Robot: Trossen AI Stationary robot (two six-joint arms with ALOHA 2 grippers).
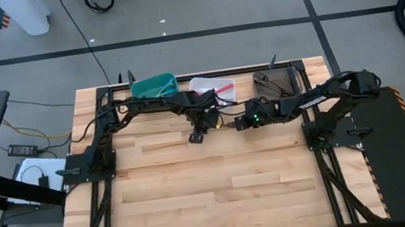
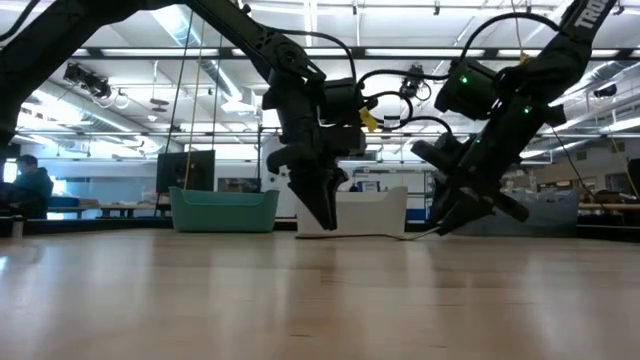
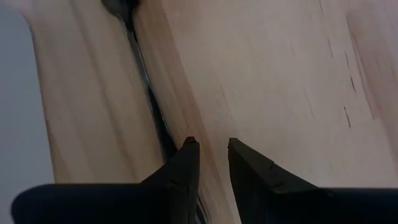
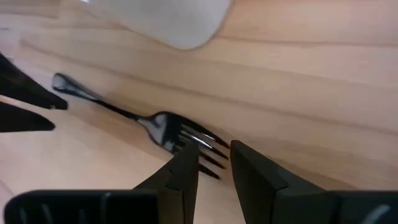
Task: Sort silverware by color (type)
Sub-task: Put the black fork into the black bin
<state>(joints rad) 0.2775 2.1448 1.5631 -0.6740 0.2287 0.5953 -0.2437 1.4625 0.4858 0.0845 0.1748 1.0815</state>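
Left tool (image 3: 213, 163) over dark fork (image 3: 149, 93)

The table (image 1: 213, 190) is pale butcher-block wood with a smooth satin finish. A dark fork (image 4: 163, 132) of glossy polished metal lies on it, mirroring light. At the table's 12 o'clock edge, the teal bin (image 1: 153, 86) and white bin (image 1: 213, 88) look like smooth plastic. Both grippers' fingers (image 4: 186, 174) are matt black, likely plastic.

fork (image 4: 163, 129) on table (image 1: 221, 197), between both claws, seemingly before bins (image 1: 212, 89)
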